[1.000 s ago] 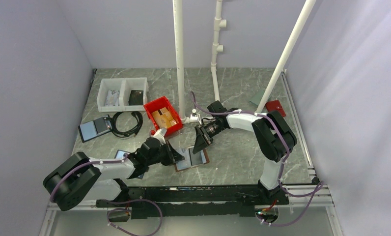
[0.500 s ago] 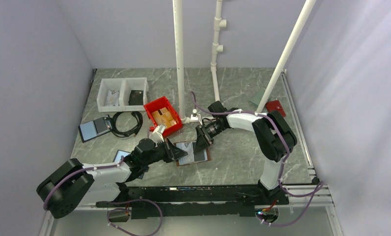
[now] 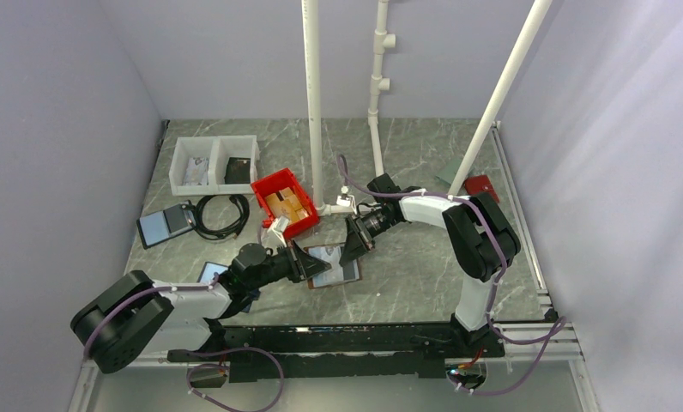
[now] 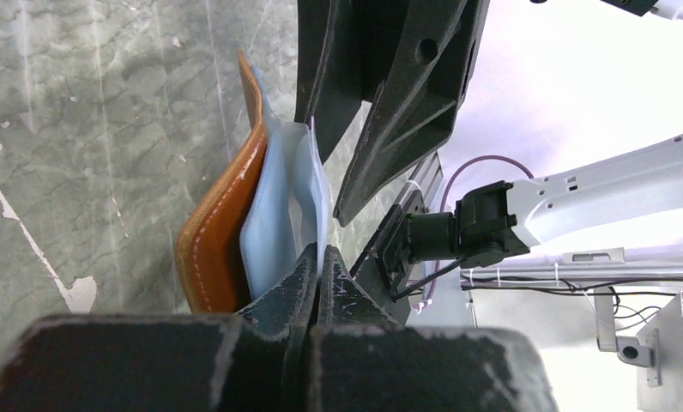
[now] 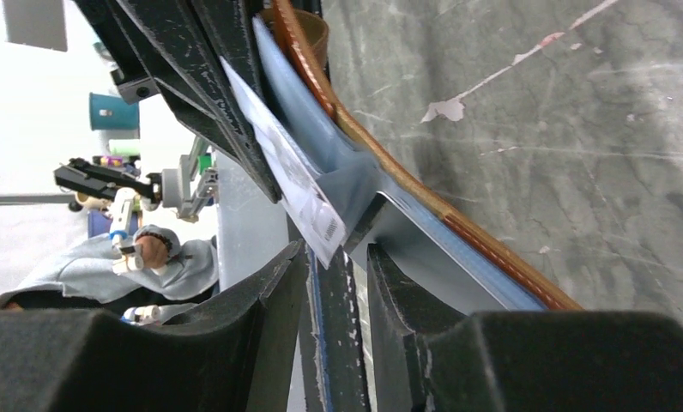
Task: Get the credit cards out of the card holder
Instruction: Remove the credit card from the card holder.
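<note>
The card holder (image 3: 338, 265) lies open near the front middle of the table, brown outside (image 4: 211, 249) with a pale blue inner panel (image 4: 280, 210). My left gripper (image 3: 307, 263) is shut on a white card in that pale blue pocket (image 4: 319, 257), lifting the holder's left side off the table. The card has a barcode (image 5: 297, 196) and sticks out of the pale blue pocket (image 5: 321, 129). My right gripper (image 3: 353, 246) is at the holder's far right corner. Its jaws stand open (image 5: 336, 262), one on each side of the white card's corner. I cannot tell if they touch it.
A red bin (image 3: 285, 199) stands just behind the left gripper. A white two-part tray (image 3: 215, 163), a black cable coil (image 3: 222, 216) and a dark folder (image 3: 165, 225) are at the left. White pipes (image 3: 314, 103) rise behind. A red item (image 3: 480, 186) lies far right.
The card holder has shifted slightly toward the far side with its left edge raised, and the left arm has lifted up. The right gripper has barely moved.
</note>
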`<act>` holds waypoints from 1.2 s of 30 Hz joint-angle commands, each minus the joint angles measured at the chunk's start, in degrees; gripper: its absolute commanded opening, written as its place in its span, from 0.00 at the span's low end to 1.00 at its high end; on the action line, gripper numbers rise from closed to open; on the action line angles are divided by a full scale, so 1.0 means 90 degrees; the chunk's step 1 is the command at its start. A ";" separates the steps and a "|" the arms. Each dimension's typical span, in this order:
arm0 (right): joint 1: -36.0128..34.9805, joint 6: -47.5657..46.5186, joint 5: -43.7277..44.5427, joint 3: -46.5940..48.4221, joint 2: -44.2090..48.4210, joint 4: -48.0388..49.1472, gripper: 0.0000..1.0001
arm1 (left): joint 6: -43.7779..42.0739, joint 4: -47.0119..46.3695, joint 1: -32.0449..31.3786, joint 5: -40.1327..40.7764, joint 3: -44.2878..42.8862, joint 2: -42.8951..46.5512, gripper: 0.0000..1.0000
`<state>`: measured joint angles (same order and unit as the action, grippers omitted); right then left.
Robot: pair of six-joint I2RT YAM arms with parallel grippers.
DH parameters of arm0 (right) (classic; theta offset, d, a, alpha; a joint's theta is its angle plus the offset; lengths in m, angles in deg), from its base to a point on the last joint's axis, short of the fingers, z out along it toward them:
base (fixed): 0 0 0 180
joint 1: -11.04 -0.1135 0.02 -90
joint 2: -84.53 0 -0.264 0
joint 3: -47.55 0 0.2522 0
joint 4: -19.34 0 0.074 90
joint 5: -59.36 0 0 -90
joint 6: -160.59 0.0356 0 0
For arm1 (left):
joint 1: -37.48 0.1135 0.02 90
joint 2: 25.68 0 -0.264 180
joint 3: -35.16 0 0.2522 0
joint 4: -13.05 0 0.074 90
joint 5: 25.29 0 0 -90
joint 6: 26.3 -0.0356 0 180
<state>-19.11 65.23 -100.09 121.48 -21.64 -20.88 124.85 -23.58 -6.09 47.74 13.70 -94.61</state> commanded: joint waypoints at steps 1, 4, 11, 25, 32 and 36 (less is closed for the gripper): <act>0.0010 0.0031 -0.0610 0.0046 0.0180 0.0263 0.35 | 0.0147 -0.0953 0.0012 -0.0232 -0.0083 -0.0120 0.00; 0.0010 0.0132 -0.0714 0.0026 0.0194 0.0339 0.31 | 0.0166 -0.0979 0.0013 -0.0247 -0.0103 -0.0154 0.00; 0.0020 0.0124 -0.0874 0.0047 0.0202 0.0312 0.01 | 0.0164 -0.0814 0.0015 -0.0127 -0.0079 -0.0075 0.00; 0.0365 -0.0966 -0.0351 0.0239 -0.0015 -0.0557 0.00 | 0.0093 0.0686 0.0235 0.0386 0.0251 0.1210 0.00; 0.0469 -0.1292 -0.0324 0.0337 -0.0003 -0.0831 0.00 | 0.0042 0.1069 0.0356 0.0489 0.0378 0.1516 0.00; 0.0589 -0.1762 -0.0542 0.0436 0.0092 -0.1197 0.00 | -0.0015 0.1261 0.0378 0.0489 0.0309 0.1268 0.00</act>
<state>-14.79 55.83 -102.93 122.59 -21.90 -27.83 125.85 -13.02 -3.16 51.26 16.80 -81.93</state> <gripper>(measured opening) 0.009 0.009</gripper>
